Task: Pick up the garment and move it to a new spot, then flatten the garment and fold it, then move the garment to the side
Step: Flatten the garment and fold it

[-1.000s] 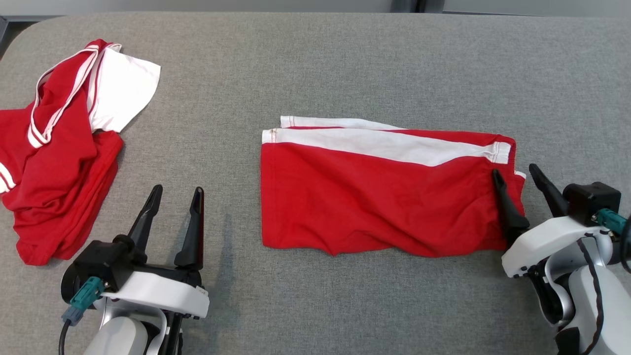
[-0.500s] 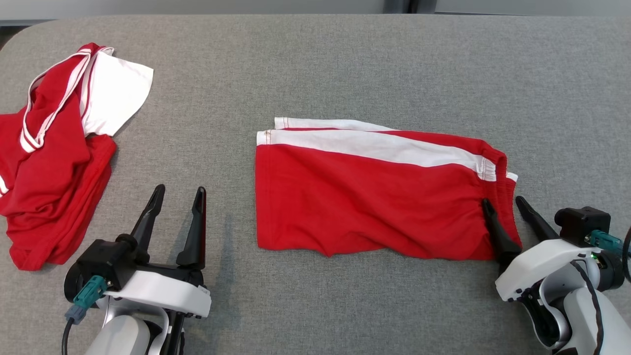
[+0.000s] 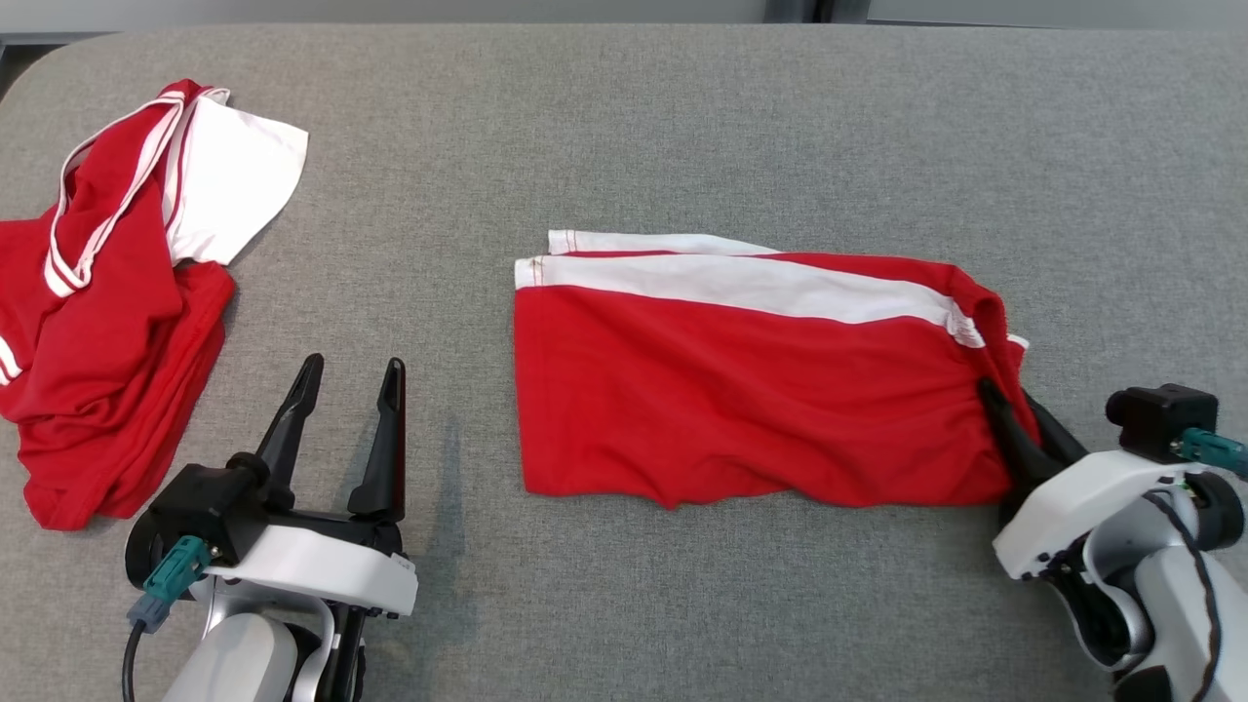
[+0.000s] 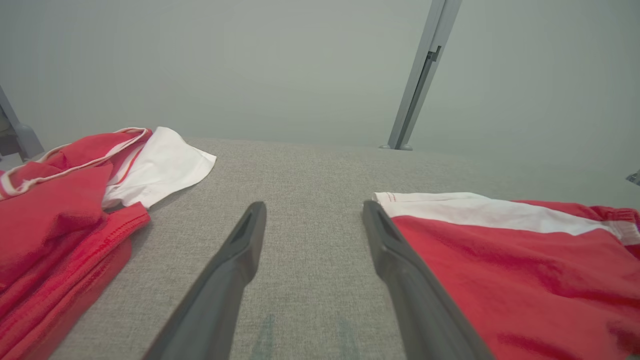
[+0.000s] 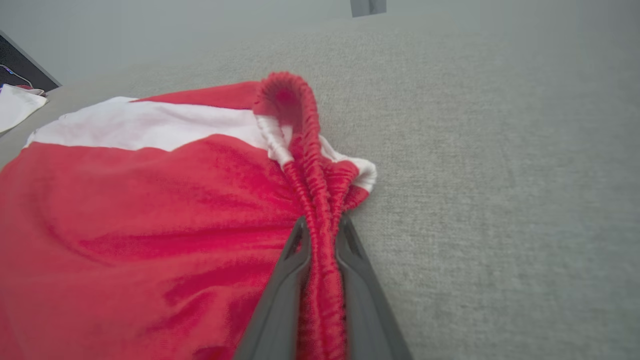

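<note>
The right gripper [image 3: 1004,392] is pressed together on the elastic waistband [image 5: 320,165] of the shorts [image 3: 741,390], pinching a bunched part of it, while the left gripper [image 3: 353,363] stands spread over the table [image 3: 682,127] and holds nothing. The shorts lie near the middle of the table, flat and apparently folded leg on leg, so flattening and a first fold seem done; what is left is probably another fold and the move to the side. Their long axis runs left to right, with the waistband toward the robot's right, the hems [image 3: 526,380] toward its left, and the white stripe [image 3: 741,288] along the far edge.

Grey fabric-covered table [image 3: 682,127] before a plain pale wall [image 4: 200,65], slanting grey post [image 4: 422,75] behind
</note>
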Motion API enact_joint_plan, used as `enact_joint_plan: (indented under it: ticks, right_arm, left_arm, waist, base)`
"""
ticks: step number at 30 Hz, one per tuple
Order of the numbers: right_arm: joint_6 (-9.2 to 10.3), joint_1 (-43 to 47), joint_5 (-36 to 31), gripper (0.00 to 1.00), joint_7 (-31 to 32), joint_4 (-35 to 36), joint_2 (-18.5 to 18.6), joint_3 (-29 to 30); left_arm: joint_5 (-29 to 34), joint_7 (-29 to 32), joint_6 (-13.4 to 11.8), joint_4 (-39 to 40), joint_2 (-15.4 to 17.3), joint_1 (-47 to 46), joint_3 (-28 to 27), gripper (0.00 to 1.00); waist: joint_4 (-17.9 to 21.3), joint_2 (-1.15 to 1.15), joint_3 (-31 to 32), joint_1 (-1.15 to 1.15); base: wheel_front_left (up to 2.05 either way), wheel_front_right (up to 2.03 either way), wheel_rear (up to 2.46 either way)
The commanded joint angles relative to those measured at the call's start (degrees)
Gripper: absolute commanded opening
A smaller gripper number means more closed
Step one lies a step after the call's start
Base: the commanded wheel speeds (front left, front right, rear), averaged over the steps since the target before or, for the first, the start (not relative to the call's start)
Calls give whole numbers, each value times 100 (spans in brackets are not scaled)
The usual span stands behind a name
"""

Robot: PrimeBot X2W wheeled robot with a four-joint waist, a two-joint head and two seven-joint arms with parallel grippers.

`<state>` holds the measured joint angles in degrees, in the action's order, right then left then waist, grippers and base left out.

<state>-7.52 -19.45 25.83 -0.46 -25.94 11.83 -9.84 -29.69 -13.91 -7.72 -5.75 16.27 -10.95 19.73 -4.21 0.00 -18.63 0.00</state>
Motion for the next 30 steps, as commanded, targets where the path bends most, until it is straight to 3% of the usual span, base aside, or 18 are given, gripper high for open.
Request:
enact_joint_plan:
  ticks: [1,7,13,24,30]
  right_arm:
    - [7,68,76,0,48,-13,184,20]
    - [9,295,326,0,135,175,557,159]
    - [4,474,563,0,327,585,673,278]
    - [3,522,1943,0,1049,1812,538,-200]
    - [3,263,3098,0,1530,2190,295,-553]
  left_arm:
    - [-15,-31,-35,-9,15,-50,-23,100]
    - [-45,-47,-57,7,13,50,-46,100]
    - [-65,-54,-89,38,25,96,-39,100]
    - [-67,-27,-63,12,12,40,66,100]
    - [-75,-24,-31,-32,-37,-26,138,100]
  waist:
    - [0,0,22,0]
    - [36,0,104,0]
    - [88,0,157,0]
    - [60,0,233,0]
    - [-92,0,223,0]
  base:
    - [0,0,0]
    - [0,0,0]
    - [0,0,0]
    - [0,0,0]
    - [0,0,0]
